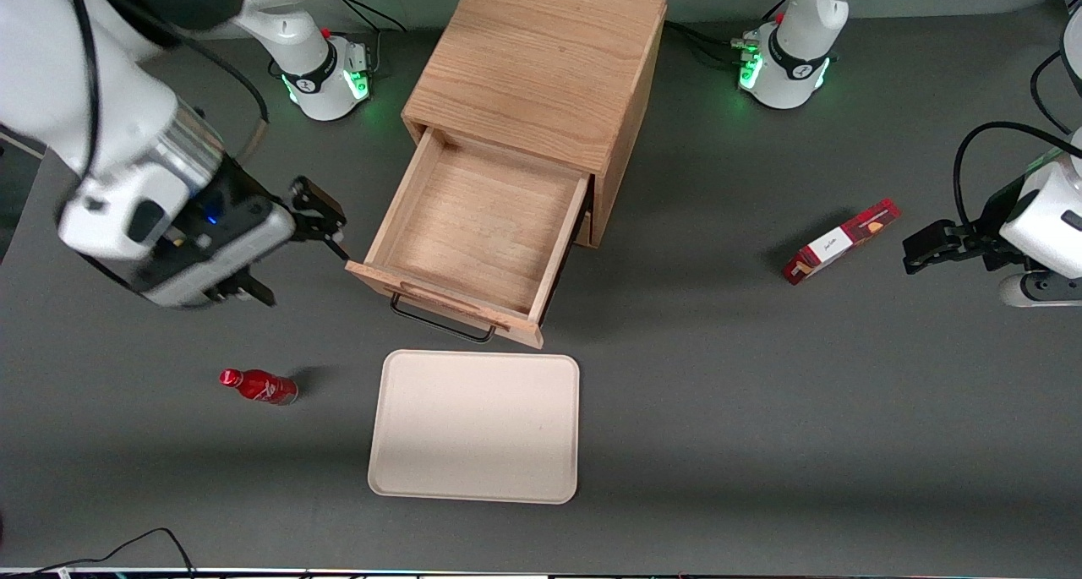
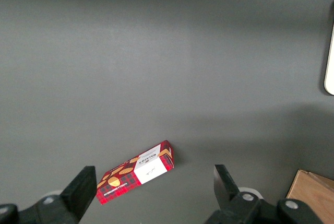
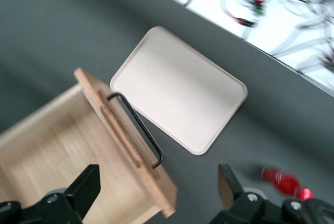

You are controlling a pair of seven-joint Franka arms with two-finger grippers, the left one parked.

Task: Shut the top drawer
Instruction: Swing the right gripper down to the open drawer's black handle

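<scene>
While the top drawer (image 1: 482, 232) stands pulled well out of the wooden cabinet (image 1: 541, 63) in the front view, its light-oak inside lies bare and its black wire handle (image 1: 441, 321) hangs from the front panel, just above the near edge of a cream tray (image 1: 475, 427) on the grey bench (image 1: 761, 410); the working arm's hand (image 1: 325, 221) hovers beside the drawer's front corner, toward the working arm's end, fingers apart and holding nothing; a red bottle (image 1: 259, 386) lies beside the tray, and a red box (image 1: 839, 242) lies toward the parked arm's end.

From the left wrist view, only the red box (image 2: 136, 172) shows clearly on the bench.

From the right wrist view, the drawer's (image 3: 78, 151) grooved front edge and handle (image 3: 136, 128) sit between the spread fingers (image 3: 83, 188); the tray (image 3: 180, 89) lies just beside them.
</scene>
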